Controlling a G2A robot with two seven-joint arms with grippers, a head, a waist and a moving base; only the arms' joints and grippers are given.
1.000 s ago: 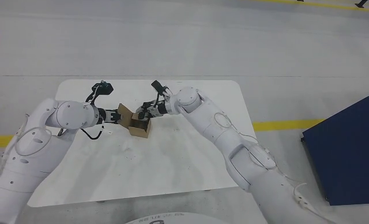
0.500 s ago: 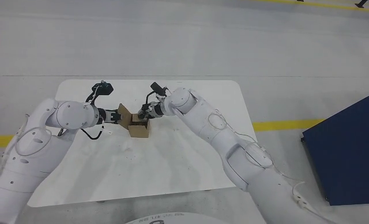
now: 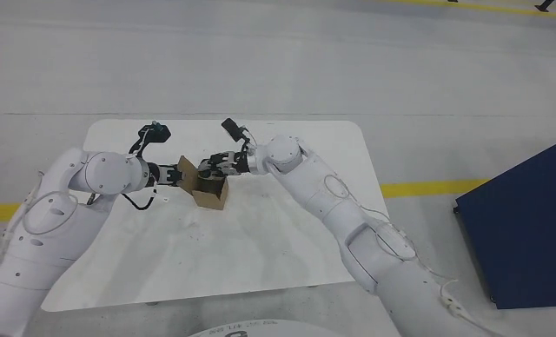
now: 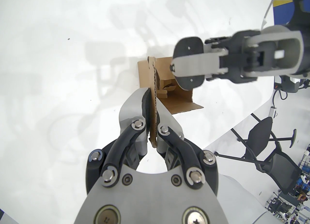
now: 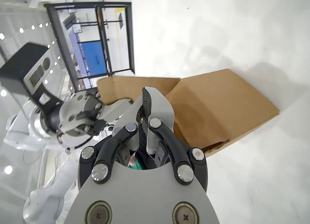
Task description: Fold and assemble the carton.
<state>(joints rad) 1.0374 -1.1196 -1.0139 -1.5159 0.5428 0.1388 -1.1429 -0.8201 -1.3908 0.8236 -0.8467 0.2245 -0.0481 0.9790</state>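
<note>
A small brown carton (image 3: 209, 192) stands open on the white table (image 3: 261, 241), left of its middle. My left gripper (image 3: 178, 175) is shut on one raised side flap (image 4: 152, 104), whose corrugated edge runs between its fingers. My right gripper (image 3: 207, 167) hangs shut just above the carton's open top, its fingers pressed together with nothing between them. In the right wrist view the right gripper (image 5: 146, 100) lies over the carton's inner wall (image 5: 218, 108), with the left gripper (image 5: 80, 118) beyond it. In the left wrist view the right gripper (image 4: 187, 65) hides part of the carton (image 4: 174, 99).
The table has bare room in front of and to the right of the carton. Its far edge lies a short way behind both grippers. A blue block (image 3: 512, 224) stands on the floor off to the right.
My right gripper has shifted a little left and up over the carton's opening. The left gripper has kept its hold on the flap, and the carton has barely turned.
</note>
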